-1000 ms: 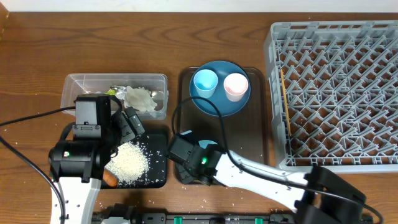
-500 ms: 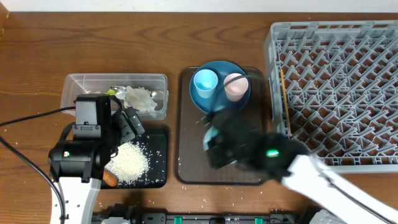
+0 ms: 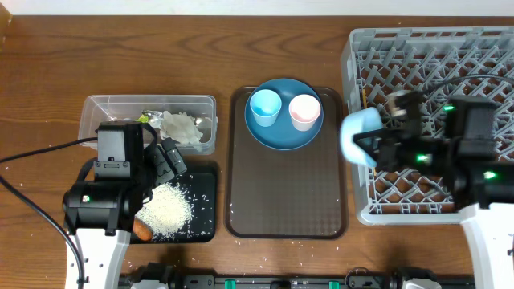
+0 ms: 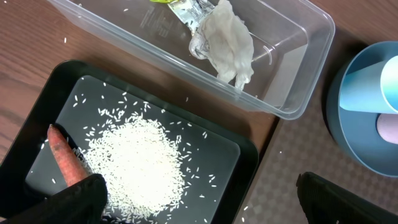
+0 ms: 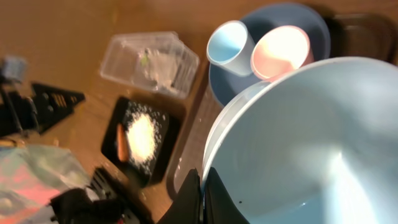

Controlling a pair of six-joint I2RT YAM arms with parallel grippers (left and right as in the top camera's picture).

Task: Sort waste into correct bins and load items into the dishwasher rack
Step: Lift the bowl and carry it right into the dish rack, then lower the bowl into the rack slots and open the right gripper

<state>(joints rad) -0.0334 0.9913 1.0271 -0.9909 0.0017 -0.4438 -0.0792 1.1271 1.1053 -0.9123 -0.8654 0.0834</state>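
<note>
**Overhead:** The right gripper [image 3: 377,150] is pinching the pale blue-white bowl [image 3: 357,136] and holding it tipped on edge, right at the left wall of the dishwasher rack [image 3: 418,34]. The left gripper [image 3: 166,159] is hanging over the black tray [image 3: 205,181], jaws spread wide and carrying nothing. The light-blue cup [image 3: 264,107] and pink cup [image 3: 304,111] are standing on the blue plate [image 3: 283,138].

**Left wrist:** The fingers are showing at both bottom corners, far apart. Below them, rice [image 4: 137,165] is lying piled in the black tray, with the carrot [image 4: 63,163] at its left end. A paper scrap [image 4: 225,43] is sitting in the clear tub [image 4: 292,102].

**Right wrist:** The bowl is filling the lower right of the frame. The fingers [image 5: 189,199] are pressing together on its rim, one inside and one outside.

**Handling:** The bowl is looking stiff, smooth and probably slick. I cannot tell whether it is ceramic or plastic, so it is best treated as breakable. The rim is the only edge thin enough to take hold of. With all the weight hanging off that one pinch, the bowl is likely to swing or slip. It should be lowered slowly, on edge, between the pegs.
</note>
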